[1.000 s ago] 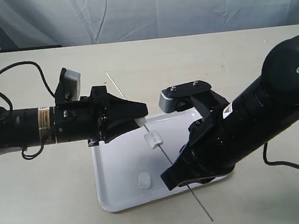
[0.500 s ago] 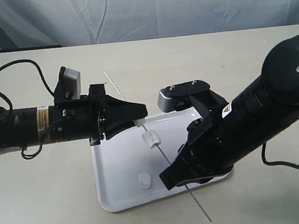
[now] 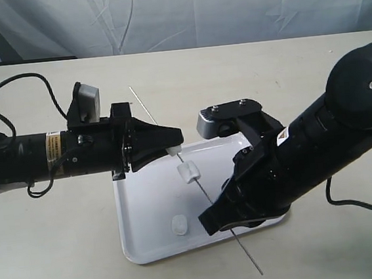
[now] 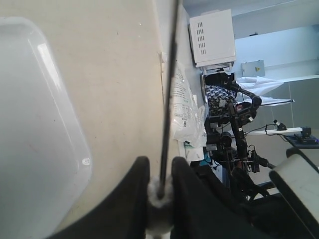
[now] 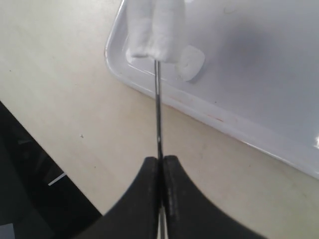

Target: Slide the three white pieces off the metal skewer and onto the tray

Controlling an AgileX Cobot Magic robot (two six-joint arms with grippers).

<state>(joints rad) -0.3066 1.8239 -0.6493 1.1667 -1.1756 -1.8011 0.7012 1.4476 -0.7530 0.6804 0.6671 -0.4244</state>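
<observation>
Nearest, the bare lower end of the metal skewer (image 3: 205, 195), jutting past the front rim of the tray (image 3: 147, 216) and out over the counter (image 3: 64, 243). Just above that end, the right gripper (image 3: 210, 221), shut hard on the rod, with no gap between the fingers in the right wrist view. Probably an anchoring hold: keeps the rod slanted and steady across the tray, leaving the pulling to the other arm.

Beside that gripper, lying on the tray floor, a loose white piece (image 3: 179, 224), already off the rod. Higher up the rod, over the middle of the tray, a second white piece (image 3: 189, 173), threaded and touched by neither gripper.

Beyond it, the left gripper (image 3: 174, 148), narrowed to a pinch on a third white piece (image 4: 159, 201), one finger on either side of the rod. Seems placed to strip the soft piece along the metal, not to lift it. Sits about over the tray's far rim, so a piece freed toward the far tip could land outside and may need bringing back over the tray.

Farthest, the bare upper end of the rod, above open counter. One of three off, by this look; two to go.
</observation>
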